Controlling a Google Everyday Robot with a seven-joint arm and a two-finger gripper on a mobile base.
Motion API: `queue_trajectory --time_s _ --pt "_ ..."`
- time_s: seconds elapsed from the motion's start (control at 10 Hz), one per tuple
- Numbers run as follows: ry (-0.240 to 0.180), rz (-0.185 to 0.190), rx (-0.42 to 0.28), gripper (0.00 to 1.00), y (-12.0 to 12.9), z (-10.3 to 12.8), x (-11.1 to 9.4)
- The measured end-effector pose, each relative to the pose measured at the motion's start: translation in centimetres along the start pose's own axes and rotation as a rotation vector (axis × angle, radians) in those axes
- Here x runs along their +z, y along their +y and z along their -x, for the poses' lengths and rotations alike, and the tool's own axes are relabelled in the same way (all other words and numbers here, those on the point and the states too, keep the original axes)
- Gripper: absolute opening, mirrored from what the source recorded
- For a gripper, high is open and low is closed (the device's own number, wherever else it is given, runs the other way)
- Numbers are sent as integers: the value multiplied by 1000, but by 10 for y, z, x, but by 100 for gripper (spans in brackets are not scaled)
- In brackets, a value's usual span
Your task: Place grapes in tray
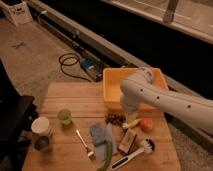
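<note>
From the one camera view, the white arm [165, 102] reaches in from the right, bends over the front of the tray [108, 90] and drops its end toward the wooden table [65, 97]. The gripper [130, 118] hangs at the bottom of that drop, well above the board just in front of the tray's near wall. The arm's own bulk hides it, so I cannot tell whether it is open or closed, nor whether it touches anything.

The grapes [115, 119] lie on the table just left of the gripper, a dark bumpy cluster outside the tray and close to its front wall. A pale yellow banana-like piece [133, 124] sits right under the gripper, and an orange-red fruit [146, 125] is just to its right.

Nearer the front edge are a blue cloth [98, 135], a fork [84, 145], a tan block [128, 142] and a dish brush [134, 154]. Off to the left stand a green cup [64, 116], a white cup [41, 126] and a dark cup [42, 143]. On the floor behind the table lies a coiled black cable [70, 62].
</note>
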Motion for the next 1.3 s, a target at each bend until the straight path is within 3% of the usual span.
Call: queue_trajectory --time_s 0.2,0.5,0.8,1.3 --pt "-26 34 -36 65 -9 25 25" --pt "-38 31 -48 65 -31 27 42" --pt "-89 32 -48 65 -47 31 64" --pt "-159 33 -75 65 -53 40 104"
